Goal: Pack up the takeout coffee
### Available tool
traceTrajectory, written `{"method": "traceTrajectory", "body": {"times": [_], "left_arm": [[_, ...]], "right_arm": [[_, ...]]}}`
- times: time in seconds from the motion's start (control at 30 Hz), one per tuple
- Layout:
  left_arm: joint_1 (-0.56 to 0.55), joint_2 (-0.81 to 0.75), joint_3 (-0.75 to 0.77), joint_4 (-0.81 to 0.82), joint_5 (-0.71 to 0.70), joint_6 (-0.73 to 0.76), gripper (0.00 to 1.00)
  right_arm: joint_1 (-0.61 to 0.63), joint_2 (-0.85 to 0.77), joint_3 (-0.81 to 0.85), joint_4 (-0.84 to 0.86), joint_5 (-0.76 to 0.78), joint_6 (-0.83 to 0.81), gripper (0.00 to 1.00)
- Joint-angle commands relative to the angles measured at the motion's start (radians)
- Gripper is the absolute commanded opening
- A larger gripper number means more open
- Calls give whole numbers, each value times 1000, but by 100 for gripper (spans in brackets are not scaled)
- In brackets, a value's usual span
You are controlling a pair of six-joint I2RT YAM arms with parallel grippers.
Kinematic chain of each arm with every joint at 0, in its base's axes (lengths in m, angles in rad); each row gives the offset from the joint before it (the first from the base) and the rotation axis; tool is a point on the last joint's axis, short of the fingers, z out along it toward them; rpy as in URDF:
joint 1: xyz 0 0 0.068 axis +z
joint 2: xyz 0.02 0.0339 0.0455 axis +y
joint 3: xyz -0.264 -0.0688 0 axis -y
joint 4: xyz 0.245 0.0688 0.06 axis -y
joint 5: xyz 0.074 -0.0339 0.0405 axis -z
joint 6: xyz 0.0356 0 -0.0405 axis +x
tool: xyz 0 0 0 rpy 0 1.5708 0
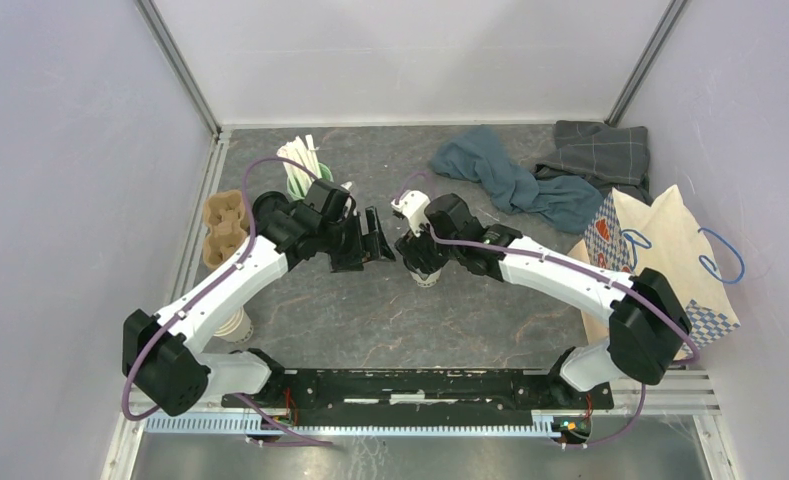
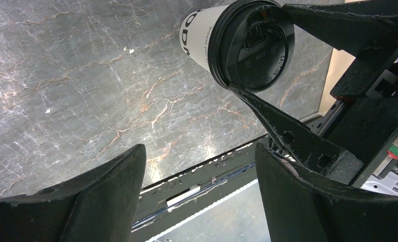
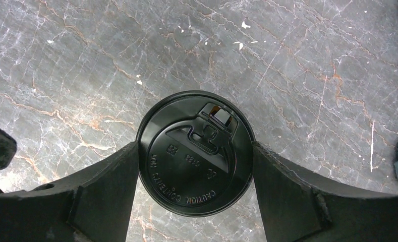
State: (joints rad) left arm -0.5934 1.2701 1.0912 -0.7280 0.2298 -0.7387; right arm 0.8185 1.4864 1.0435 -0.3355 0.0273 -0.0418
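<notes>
Left fingers (image 2: 103,204) spread wide, nothing between them, hovering just left of the cup over the middle of the table (image 1: 370,320). Right fingers (image 3: 106,191) straddle the takeout coffee (image 3: 194,161) from above, still opening, one pad on each side of the black lid's rim. The white wall (image 2: 199,35) sits below the fingers. Cup is at the table's middle; its base (image 1: 427,279) looks down on the surface, but contact can't be confirmed.

Handling, my read: paper cup, light if empty, heavier and sloshy if filled. The fill is hidden under the lid. Wall is thin and crushable. Lid is smooth snap-on plastic, so a rim-only hold could pop it off or slip. Safer hold is the wall right under the lid, with a moderate squeeze. Keep it upright, since the sip hole is a leak path.

Containers:
- Pulp carrier (image 1: 225,225) at the left edge, pockets look empty.
- Cream cup stack (image 1: 236,325) toward the near-left corner, lidless.
- Green mug (image 1: 296,186) near the far-left corner, holds white sticks.
- Patterned bag (image 1: 660,250) at the right edge, blue handles, inside not visible.
</notes>
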Motion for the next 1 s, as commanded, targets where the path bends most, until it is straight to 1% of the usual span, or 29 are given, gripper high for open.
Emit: {"method": "traceTrajectory", "body": {"times": [0.0,0.2,0.3,0.53,0.63,0.77,0.97], "left_arm": [[-2,-40,-8,24,-9,3,86],[-2,-33,13,24,-16,1,86],[-2,-31,19,24,-14,2,86],[-2,-15,33,24,-5,9,86],[-2,-3,44,23,6,15,86],[-2,8,52,22,25,19,86],[-2,19,56,15,43,28,86]], "right_arm": [[-1,90,-71,-228,114,-6,82],[-56,75,-25,-219,162,6,83],[-87,55,-39,-193,187,8,83],[-205,28,-104,-99,242,32,83],[-269,39,-116,-51,252,40,83],[-340,80,-84,-18,280,40,84],[-405,153,-13,3,302,28,85]]}}
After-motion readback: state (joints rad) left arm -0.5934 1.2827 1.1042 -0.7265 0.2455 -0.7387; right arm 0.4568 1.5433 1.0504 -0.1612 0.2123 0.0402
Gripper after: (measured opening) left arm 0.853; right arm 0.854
